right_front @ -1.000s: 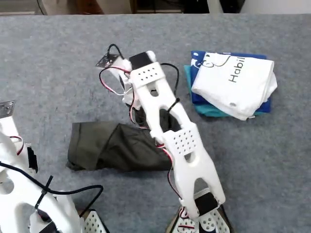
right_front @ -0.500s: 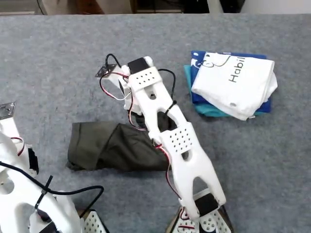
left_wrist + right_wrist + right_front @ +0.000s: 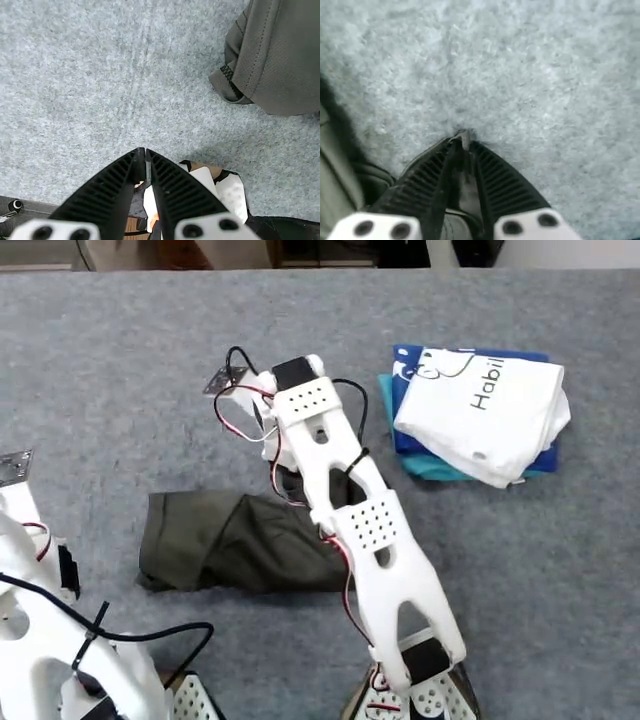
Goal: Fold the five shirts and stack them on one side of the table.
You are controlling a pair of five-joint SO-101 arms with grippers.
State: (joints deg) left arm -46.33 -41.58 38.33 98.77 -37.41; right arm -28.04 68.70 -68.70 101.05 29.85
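Stretching under olive shirt (image 3: 225,540): grey fuzzy tabletop (image 3: 100,360); dark shapes (image 3: 330,250) beyond.

A grey, felt-covered table (image 3: 100,370) is carrying a rumpled dark olive shirt (image 3: 220,540) lying toward its near edge, left of centre, while a stack of folded shirts (image 3: 480,415), white over blue over teal, is sitting well apart toward its right edge.

Overhead light: bright and diffuse; I find the table (image 3: 120,350) evenly lit.
Arm shadow: soft and narrow, under my right arm (image 3: 375,530), centre of high view.
2 o'clock: white shirt (image 3: 480,410) brightest, not washed out.
8 o'clock: dark shirt (image 3: 230,540), folds dim.
Right wrist: dark shadow band near my right gripper (image 3: 462,137).
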